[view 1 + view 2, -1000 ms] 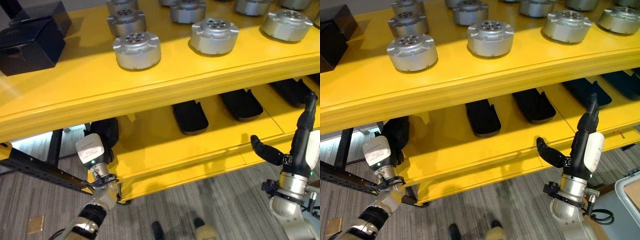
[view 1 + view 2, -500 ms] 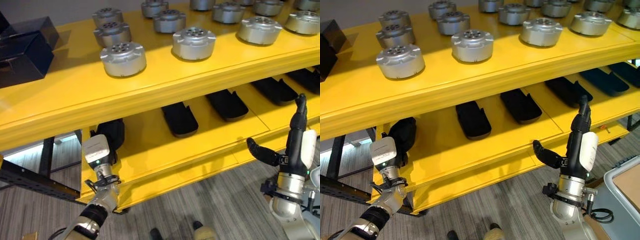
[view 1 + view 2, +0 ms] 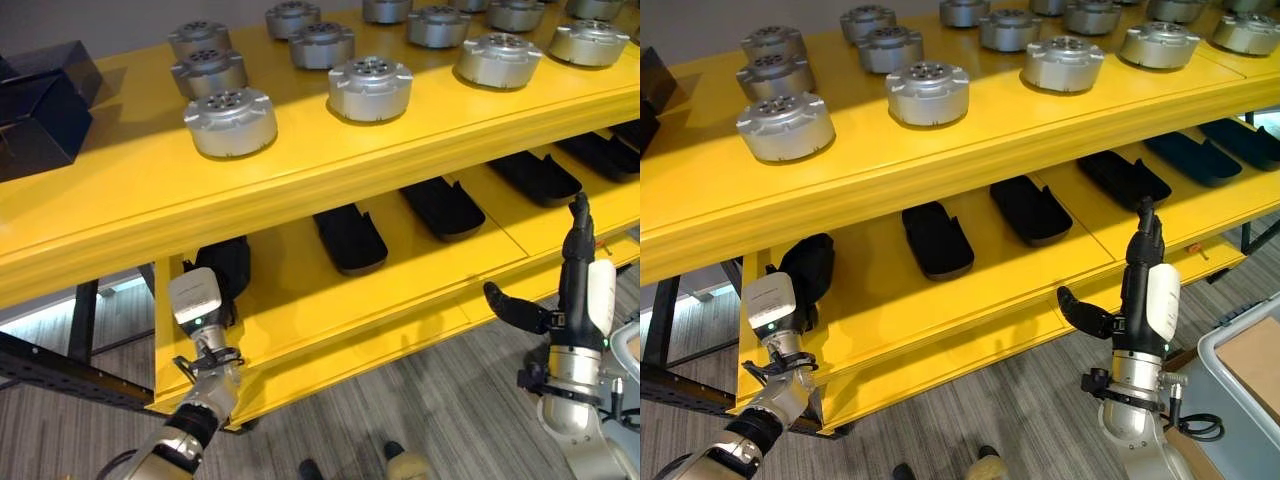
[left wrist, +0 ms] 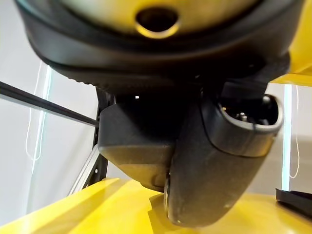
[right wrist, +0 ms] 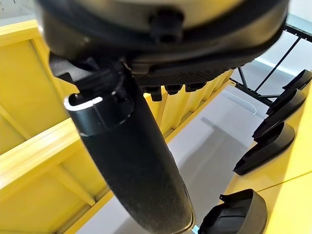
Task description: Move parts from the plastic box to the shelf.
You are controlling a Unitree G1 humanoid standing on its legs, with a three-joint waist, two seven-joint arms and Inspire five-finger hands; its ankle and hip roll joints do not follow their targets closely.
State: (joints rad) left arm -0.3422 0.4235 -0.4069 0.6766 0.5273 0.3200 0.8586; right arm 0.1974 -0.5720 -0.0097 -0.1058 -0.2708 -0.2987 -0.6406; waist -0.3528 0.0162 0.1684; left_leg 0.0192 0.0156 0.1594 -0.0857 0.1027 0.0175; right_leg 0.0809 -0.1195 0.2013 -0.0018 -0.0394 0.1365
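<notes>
Silver round parts [image 3: 231,121] sit on the yellow shelf [image 3: 300,190]. The right robot hand [image 3: 560,295], at 4 o'clock, is open with straight fingers, holding nothing. The left robot hand [image 3: 222,270], at 7 o'clock, reaches under the shelf; its fingers are closed.

Looking down from the head at the yellow shelf [image 3: 300,190], both eye views sharing both tiers; wrist views close along each hand, facing the lower tier.

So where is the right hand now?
In the left eye view, the right hand is at lower right, raised empty before the lower shelf's front edge, near the black trays.
</notes>
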